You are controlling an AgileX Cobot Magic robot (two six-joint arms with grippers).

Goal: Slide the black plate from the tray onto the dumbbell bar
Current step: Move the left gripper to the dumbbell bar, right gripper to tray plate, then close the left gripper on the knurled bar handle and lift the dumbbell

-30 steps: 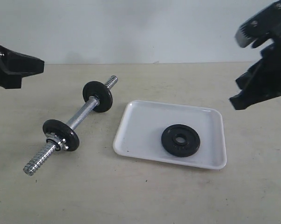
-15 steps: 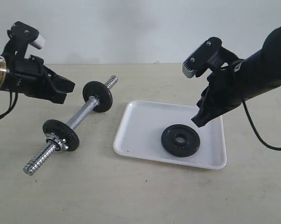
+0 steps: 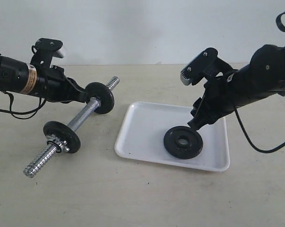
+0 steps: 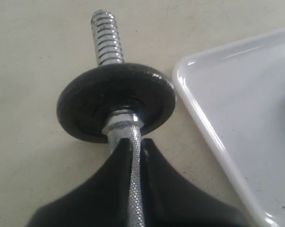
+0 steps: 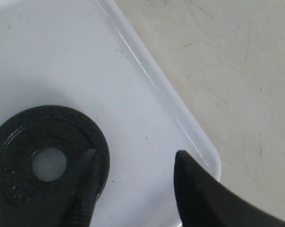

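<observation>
As only its wrist view shows, right gripper [image 5: 135, 155] straddles black plate [image 5: 19, 137] rim.

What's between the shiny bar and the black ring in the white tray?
Just bare table, then the rim of the tray and its white floor, between the dumbbell bar and the black plate. The exterior view shows it.

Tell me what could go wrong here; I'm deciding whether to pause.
1. The open right gripper has one finger over the plate, lying flat on the glossy tray; closing may skid it away.
2. The left gripper holds the bar right beside a disc, off-centre; the bar might pivot.
</observation>
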